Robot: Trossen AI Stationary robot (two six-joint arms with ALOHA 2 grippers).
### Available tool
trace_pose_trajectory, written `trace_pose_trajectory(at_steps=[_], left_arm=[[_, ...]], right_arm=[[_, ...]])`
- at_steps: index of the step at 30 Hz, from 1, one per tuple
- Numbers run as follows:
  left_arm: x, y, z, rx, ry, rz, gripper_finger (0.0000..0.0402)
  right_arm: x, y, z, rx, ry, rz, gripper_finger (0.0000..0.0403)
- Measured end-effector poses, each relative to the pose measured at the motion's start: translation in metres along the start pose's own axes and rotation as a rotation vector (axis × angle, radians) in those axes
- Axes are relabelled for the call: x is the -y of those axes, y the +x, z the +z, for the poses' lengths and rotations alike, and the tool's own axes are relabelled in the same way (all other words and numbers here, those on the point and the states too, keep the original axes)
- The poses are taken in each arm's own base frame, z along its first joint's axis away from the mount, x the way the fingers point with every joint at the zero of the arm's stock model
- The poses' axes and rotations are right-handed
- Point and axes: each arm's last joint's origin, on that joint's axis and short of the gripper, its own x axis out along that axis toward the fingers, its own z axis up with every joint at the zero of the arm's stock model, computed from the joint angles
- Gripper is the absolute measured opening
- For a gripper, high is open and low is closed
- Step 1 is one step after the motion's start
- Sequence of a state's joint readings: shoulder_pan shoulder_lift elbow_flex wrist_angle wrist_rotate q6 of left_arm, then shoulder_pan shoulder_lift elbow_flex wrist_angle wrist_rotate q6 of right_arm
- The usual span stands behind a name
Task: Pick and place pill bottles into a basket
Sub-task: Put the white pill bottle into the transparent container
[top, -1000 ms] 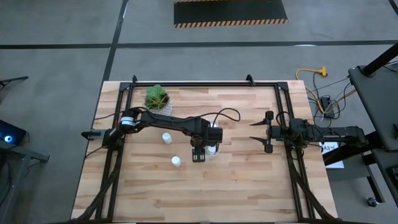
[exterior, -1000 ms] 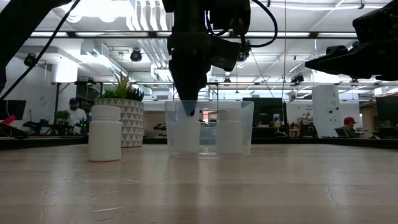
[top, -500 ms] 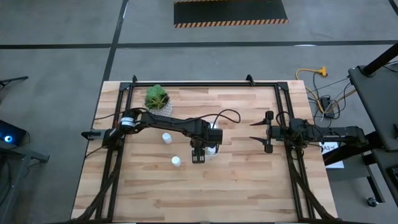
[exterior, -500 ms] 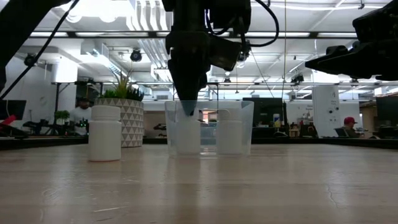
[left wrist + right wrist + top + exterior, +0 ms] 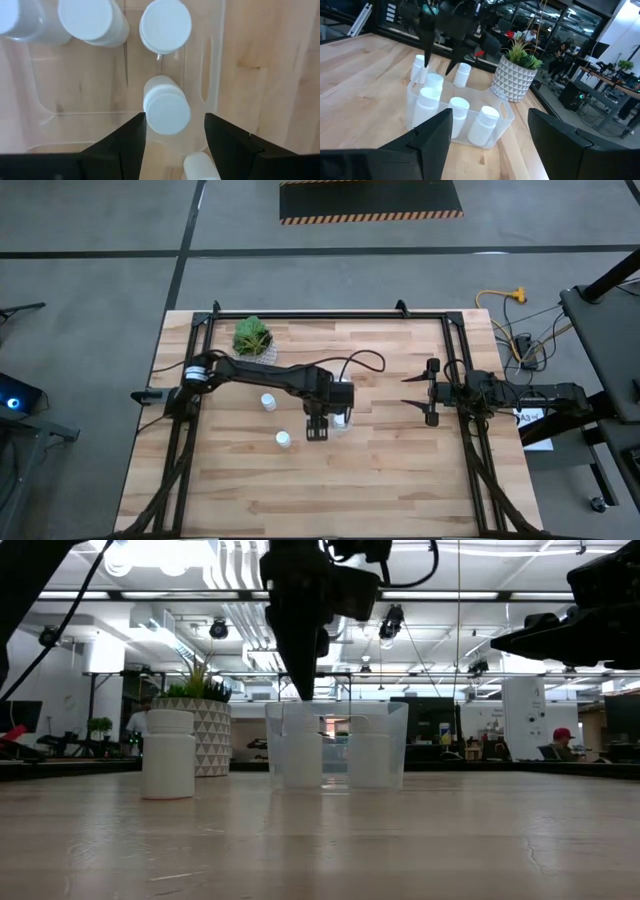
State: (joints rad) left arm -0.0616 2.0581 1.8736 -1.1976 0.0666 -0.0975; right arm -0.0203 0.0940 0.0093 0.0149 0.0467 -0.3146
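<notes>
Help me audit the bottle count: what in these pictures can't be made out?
- High view: the left hand and its arm cover the basket; bottles inside uncountable.
- Low view: the basket's cloudy walls blur the bottles inside.
- Left wrist view: the picture's edges cut off at least three bottles.
- Right wrist view: the left hand partly hides the table bottles behind it.

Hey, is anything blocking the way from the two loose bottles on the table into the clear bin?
Nothing visible on the table lies between the basket and the plant-side bottle or the front bottle. Only the open left gripper hangs above the basket's opening.
</notes>
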Motion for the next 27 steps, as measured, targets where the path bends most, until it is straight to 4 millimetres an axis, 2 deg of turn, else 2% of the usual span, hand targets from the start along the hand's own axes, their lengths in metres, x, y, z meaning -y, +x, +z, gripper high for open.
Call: trace_pose_trajectory(at_steps=[9, 14, 23, 27], left_arm=[[0.002, -0.031, -0.008, 0.067, 0.015, -0.007, 0.0183], [0.007, -0.053, -0.017, 0.105, 0.088, -0.010, 0.0183], [0.040, -0.088, -0.047, 0.166, 0.449, -0.024, 0.0183], [0.056, -0.099, -0.056, 0.194, 0.533, -0.036, 0.0183]], right_arm=[[0.000, 0.000, 0.000, 0.000, 0.000, -0.001, 0.0249], [0.000, 0.000, 0.000, 0.000, 0.000, -0.001, 0.0249], [0.000, 0.000, 0.000, -0.001, 0.000, -0.001, 0.0249], [0.000, 0.000, 0.000, -0.001, 0.000, -0.001, 0.0249]])
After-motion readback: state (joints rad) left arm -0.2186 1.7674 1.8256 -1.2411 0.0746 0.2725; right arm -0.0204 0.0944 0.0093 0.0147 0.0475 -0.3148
